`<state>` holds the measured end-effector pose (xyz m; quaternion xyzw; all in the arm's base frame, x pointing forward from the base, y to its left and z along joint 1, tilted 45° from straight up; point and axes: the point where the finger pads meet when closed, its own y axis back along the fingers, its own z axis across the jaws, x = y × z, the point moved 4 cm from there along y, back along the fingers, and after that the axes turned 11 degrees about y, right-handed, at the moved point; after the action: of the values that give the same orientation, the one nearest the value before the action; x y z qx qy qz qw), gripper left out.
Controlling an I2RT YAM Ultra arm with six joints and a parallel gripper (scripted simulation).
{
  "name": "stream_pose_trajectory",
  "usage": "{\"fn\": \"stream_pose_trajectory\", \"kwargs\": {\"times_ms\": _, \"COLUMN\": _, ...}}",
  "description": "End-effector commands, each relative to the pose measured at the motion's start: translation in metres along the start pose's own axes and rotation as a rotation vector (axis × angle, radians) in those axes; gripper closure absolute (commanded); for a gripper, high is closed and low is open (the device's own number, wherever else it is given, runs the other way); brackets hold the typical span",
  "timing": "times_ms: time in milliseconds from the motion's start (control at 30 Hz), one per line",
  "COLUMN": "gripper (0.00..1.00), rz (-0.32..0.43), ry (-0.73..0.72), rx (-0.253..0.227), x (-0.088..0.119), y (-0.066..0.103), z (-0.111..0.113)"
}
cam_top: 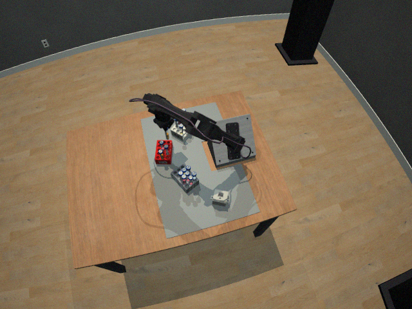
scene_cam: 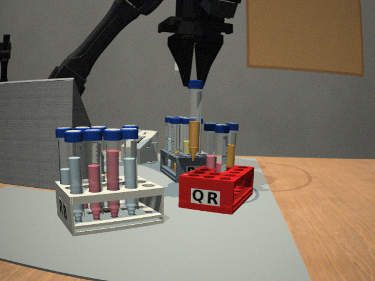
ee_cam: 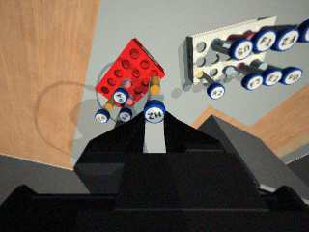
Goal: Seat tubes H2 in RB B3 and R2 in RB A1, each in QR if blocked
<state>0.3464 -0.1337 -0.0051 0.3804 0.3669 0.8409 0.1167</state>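
My gripper (cam_top: 167, 129) (scene_cam: 194, 84) (ee_cam: 154, 115) is shut on the cap of tube H2 (cam_top: 167, 135) (scene_cam: 195, 102) (ee_cam: 154, 112). H2 has orange contents and hangs near upright. Its tip is above the red rack QR (cam_top: 166, 159) (scene_cam: 184, 196) (ee_cam: 136, 45), near that rack's edge in the wrist view. Tube R2 (ee_cam: 215, 91) stands in the near-left corner well of the white rack RB (cam_top: 178, 134) (scene_cam: 136, 194) (ee_cam: 199, 54). The grey rack RA (cam_top: 179, 183) (scene_cam: 177, 164) stands behind QR in the exterior view and holds several tubes.
QR holds three other tubes, one of them (ee_cam: 120, 96) beside H2 in the wrist view. RB holds several blue-capped tubes. The pale button box (cam_top: 221, 197) (scene_cam: 146, 148) stands beyond RA. The arm's grey base block (cam_top: 243, 143) (scene_cam: 36, 127) is beside the mat.
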Motion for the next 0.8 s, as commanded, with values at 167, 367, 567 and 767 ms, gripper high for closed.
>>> {"fn": "stream_pose_trajectory", "kwargs": {"times_ms": 167, "gripper": 1.0, "rz": -0.003, "ry": -0.012, "rx": -0.014, "x": 0.0095, "y": 0.0083, "z": 0.0065}}
{"fn": "stream_pose_trajectory", "kwargs": {"times_ms": 367, "gripper": 1.0, "rz": -0.015, "ry": 0.0, "rx": -0.008, "x": 0.0025, "y": 0.0074, "z": 0.0035}}
{"fn": "stream_pose_trajectory", "kwargs": {"times_ms": 567, "gripper": 1.0, "rz": -0.015, "ry": 0.0, "rx": -0.008, "x": 0.0025, "y": 0.0074, "z": 0.0035}}
{"fn": "stream_pose_trajectory", "kwargs": {"times_ms": 767, "gripper": 1.0, "rz": -0.037, "ry": 0.004, "rx": -0.018, "x": 0.0025, "y": 0.0128, "z": 0.0063}}
